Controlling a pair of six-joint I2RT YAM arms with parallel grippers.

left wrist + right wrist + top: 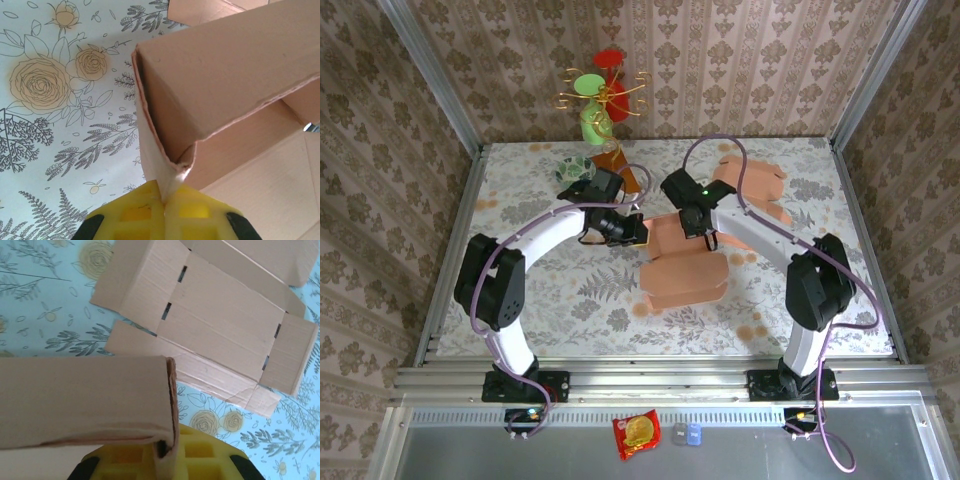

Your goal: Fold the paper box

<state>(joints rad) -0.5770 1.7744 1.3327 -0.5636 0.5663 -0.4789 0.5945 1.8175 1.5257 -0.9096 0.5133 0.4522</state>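
From above, the paper box (pixel 685 272) sits mid-table (pixel 540 290), a salmon-brown cardboard shape partly raised. The left gripper (pixel 638 232) and right gripper (pixel 705 238) meet its far edge, with the fingertips hidden under wrists and cable. In the left wrist view, yellow gridded pads (cut off below) pinch a flap's frayed corner. In the right wrist view, the pads clamp a wall's edge. A flat slotted cardboard blank (pixel 215 325) lies beyond.

left end effector (pixel 163 199) clamped, right (pixel 162 452) clamped
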